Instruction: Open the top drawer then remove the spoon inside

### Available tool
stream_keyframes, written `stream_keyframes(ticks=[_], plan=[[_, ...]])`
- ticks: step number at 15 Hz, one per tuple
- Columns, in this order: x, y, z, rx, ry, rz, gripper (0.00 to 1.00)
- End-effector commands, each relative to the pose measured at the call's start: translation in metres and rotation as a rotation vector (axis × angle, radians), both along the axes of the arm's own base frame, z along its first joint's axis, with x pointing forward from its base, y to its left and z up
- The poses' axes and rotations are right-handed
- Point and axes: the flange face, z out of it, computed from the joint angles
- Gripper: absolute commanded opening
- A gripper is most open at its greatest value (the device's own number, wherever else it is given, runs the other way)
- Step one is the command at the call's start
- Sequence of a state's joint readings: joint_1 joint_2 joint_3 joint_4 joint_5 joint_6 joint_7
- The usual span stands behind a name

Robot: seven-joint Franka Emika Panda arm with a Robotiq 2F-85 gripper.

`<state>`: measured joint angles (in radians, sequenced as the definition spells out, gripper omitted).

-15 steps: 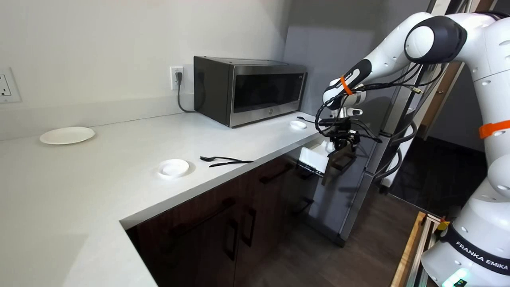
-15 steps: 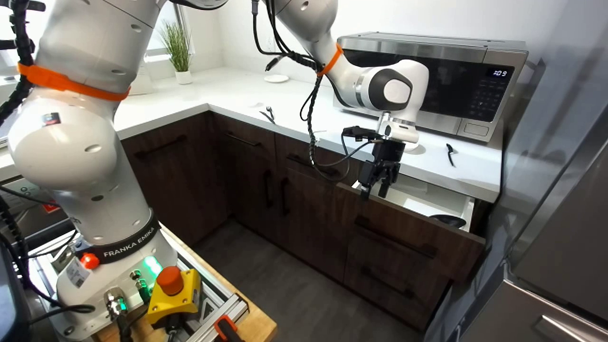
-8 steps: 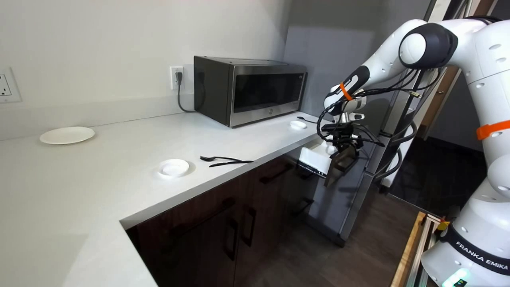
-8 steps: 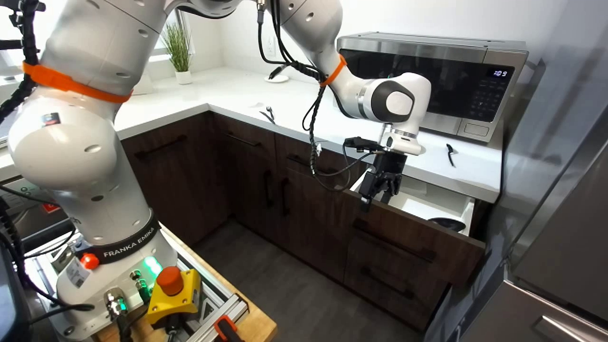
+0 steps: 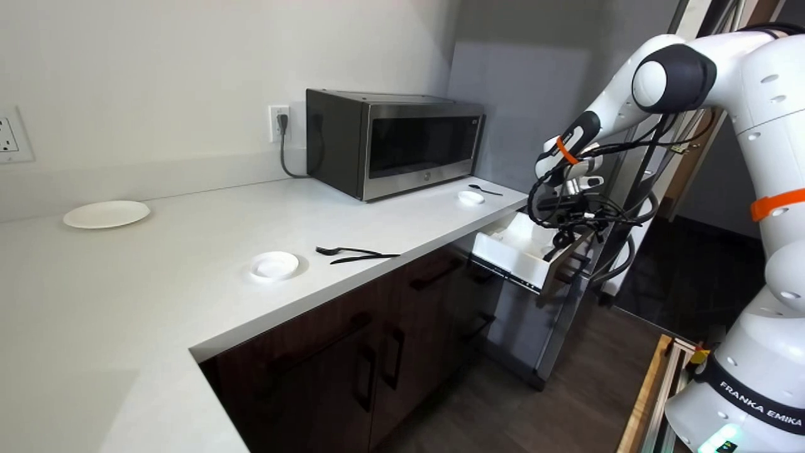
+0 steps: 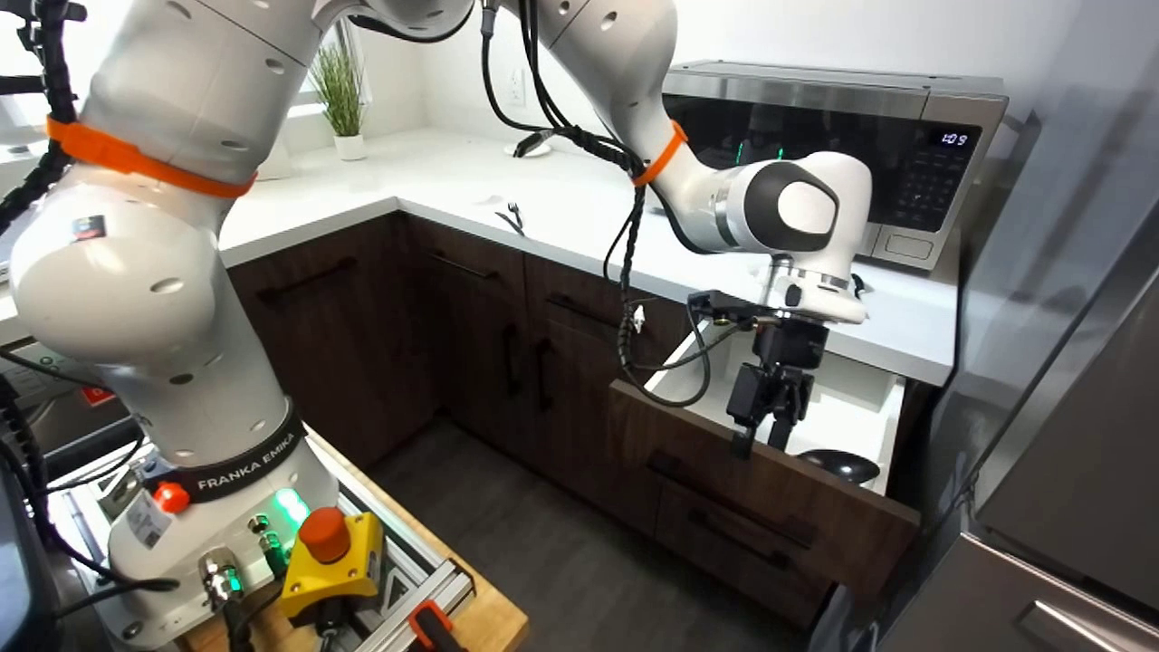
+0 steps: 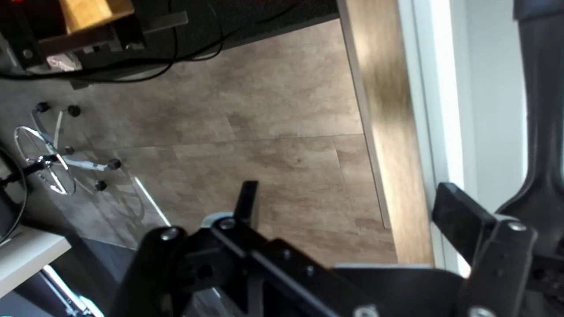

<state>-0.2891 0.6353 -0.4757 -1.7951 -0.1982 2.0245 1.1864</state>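
Note:
The top drawer stands pulled out, its dark-brown front and pale inside showing in both exterior views, with its white side visible. My gripper is open and points down at the drawer's front edge. In the wrist view the gripper's fingers are wide apart. One is over the drawer side, the other over the floor, with the front's top edge between them. The dark spoon lies in the drawer, at the right of the wrist view. Its black bowl shows behind the front; most of its handle is hidden there.
The white countertop overhangs the drawer's back. A microwave, a small white dish and a thin dark utensil are on it. A fork and knife lie farther along. A grey panel borders the drawer's side.
The drawer has come farther out from the cabinet. My gripper has moved outward with its front and along it toward the spoon, staying open. The spoon has shifted outward with the drawer.

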Motion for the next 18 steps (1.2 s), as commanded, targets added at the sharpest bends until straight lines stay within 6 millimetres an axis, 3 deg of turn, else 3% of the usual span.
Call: stream_keyframes(ticks=[1,3,4,5,8,11,14,15,18], plan=[[-0.045,-0.046,-0.011,-0.032,0.134,0.03,1.0],[-0.052,-0.053,-0.004,0.018,0.081,0.061,1.0],[-0.057,-0.057,0.009,0.05,0.045,0.056,1.0],[-0.049,-0.034,0.032,0.092,0.015,0.045,1.0],[-0.042,-0.011,0.084,0.109,-0.012,-0.017,1.0],[-0.013,0.033,0.122,0.129,-0.041,0.008,1.0],[0.026,0.069,0.135,0.111,-0.083,0.087,1.0],[0.018,0.05,0.135,0.109,-0.073,0.087,1.0],[0.035,0.072,0.137,0.104,-0.082,0.11,1.0]])
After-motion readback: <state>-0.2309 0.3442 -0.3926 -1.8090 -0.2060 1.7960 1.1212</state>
